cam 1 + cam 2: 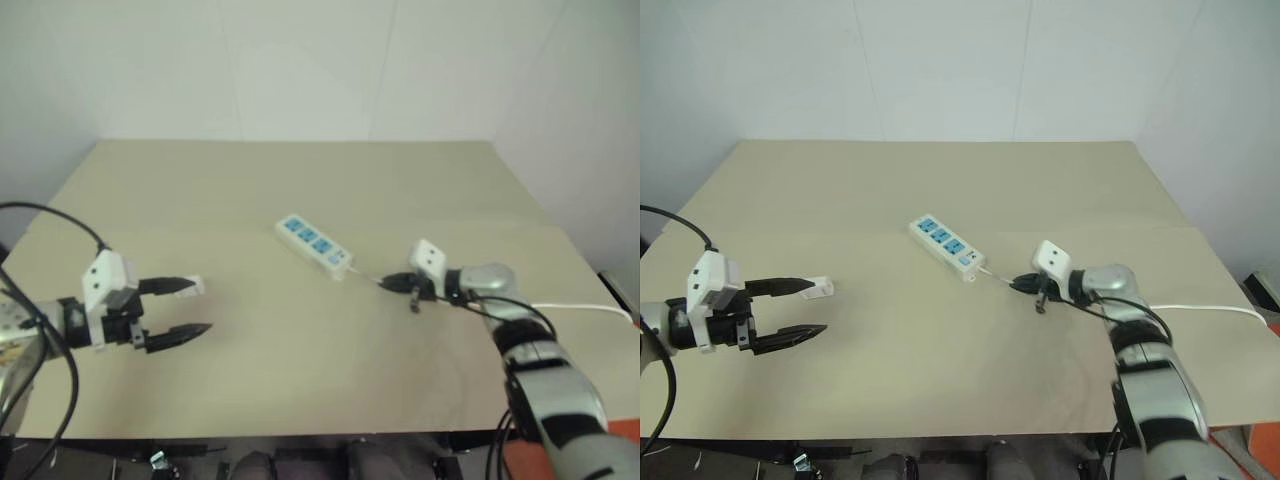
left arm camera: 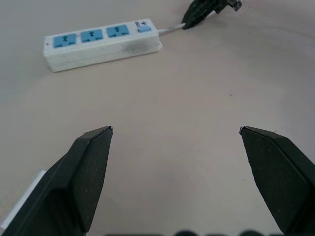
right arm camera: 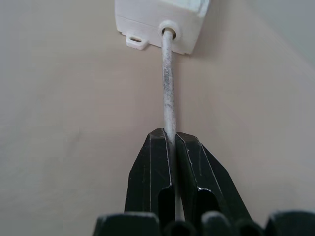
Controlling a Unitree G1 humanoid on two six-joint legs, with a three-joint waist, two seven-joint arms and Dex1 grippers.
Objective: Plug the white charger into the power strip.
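Beige laminate bench (image 1: 300,190), pale walls behind.

Item 1: power strip (image 1: 314,244), white bar w/ three blue socket faces, lying at a slant near bench centre; switch end toward robot's right. Thin white cord (image 3: 169,105) exits that end, runs to right claw, then on across bench toward right edge.

Item 2: white charger (image 1: 818,289), small boxy block, flat on bench at robot's left, well apart from strip, just beside upper finger of left claw. Touching or not: cannot tell.

Item 3: left claw (image 1: 187,309), fingers spread wide, nothing between them, low over bench, pointing toward strip.

Item 4: right claw (image 3: 171,142), fingers pinched tight on cord, just short of strip's switch end; cord passes between fingertips.
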